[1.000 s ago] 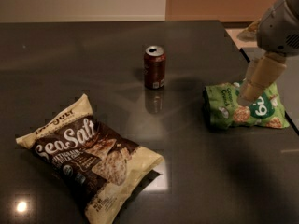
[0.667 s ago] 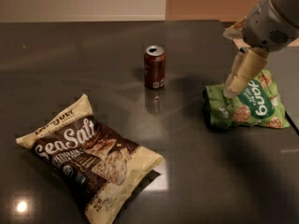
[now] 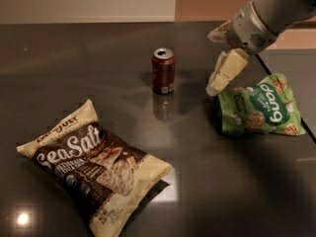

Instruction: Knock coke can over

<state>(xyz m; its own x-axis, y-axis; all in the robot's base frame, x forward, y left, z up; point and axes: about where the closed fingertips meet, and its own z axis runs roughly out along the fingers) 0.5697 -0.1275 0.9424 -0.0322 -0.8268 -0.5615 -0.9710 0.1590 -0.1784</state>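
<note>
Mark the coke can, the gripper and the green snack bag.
coke can (image 3: 163, 73): camera view, its side.
gripper (image 3: 214, 62): camera view, between its fingertips, right of the can.
green snack bag (image 3: 259, 105): camera view, front face.

Table (image 3: 74, 58): dark, glossy top.
Coke can (image 3: 163, 71): upright, middle, toward far edge.
Brown snack bag (image 3: 94, 164): flat, near left corner.
Green snack bag (image 3: 257, 105): flat, at right edge.
Gripper (image 3: 212, 62): above table, between can and green bag, fingers apart.

I see dim, warm light. The dark table (image 3: 74, 58) is glossy, so the coke can (image 3: 163, 72) is mirrored just in front of itself. A small hot glare spot burns far front-left of the can, with a paler sheen straight in front. My claw (image 3: 212, 62), spread open just right of the can, looks pale and brightly lit.
</note>
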